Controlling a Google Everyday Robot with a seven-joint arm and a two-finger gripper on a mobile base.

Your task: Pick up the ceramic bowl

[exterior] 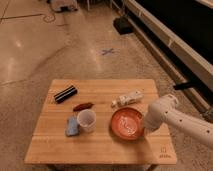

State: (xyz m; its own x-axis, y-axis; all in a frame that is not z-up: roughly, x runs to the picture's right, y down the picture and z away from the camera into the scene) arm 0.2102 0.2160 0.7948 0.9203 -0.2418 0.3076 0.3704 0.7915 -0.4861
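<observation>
Ceramic bowl (127, 124) sits right of table (100, 150) centre, beside white cup (86, 120). Gripper (146, 126) at its right rim — grip state cannot be told. Likely rigid, slick, breakable — pinch the rim.

So the wooden table (100, 145) fills the lower half of the frame; the ceramic bowl (127, 123) sits on it right of centre; the cup (86, 120) is just left of the bowl, with a small flat pad (72, 126) touching the cup's left side; above the cup lies a little oblong thing (83, 106), and further up-left a dark bar (65, 93); a small figure-like object (128, 98) lies above the bowl; the gripper (146, 125) is at the bowl's right rim, arm (180, 120) running off to the lower right.
</observation>
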